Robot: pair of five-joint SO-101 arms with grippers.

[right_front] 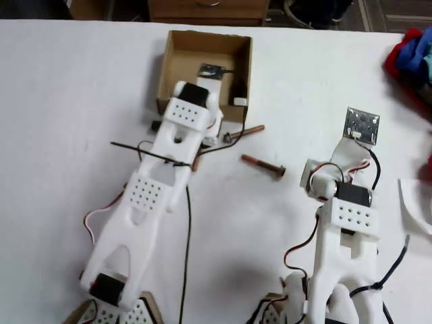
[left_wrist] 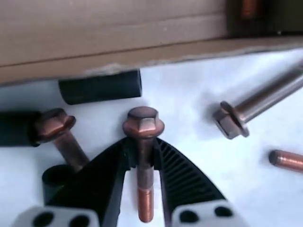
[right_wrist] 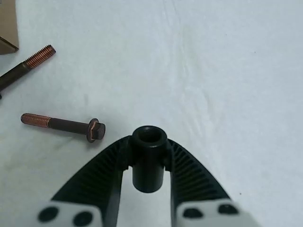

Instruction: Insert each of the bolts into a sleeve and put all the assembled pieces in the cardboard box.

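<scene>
Left pincer (left_wrist: 142,142) pinched a copper-coloured hex-head bolt (left_wrist: 143,126) (near the brown cardboard box (left_wrist: 113,42)). Right pincer (right_wrist: 148,142) clamped a black tubular sleeve (right_wrist: 148,175).

The left claw's (left_wrist: 143,147) fingers (left_wrist: 187,176) are ribbed matt black plastic; the bolt (left_wrist: 145,172) between them is coppery metal, faintly glossy. Beyond it, the box (left_wrist: 118,28) is matt brown cardboard. The right claw's (right_wrist: 148,147) sleeve (right_wrist: 148,171) is smooth, matt black.
</scene>
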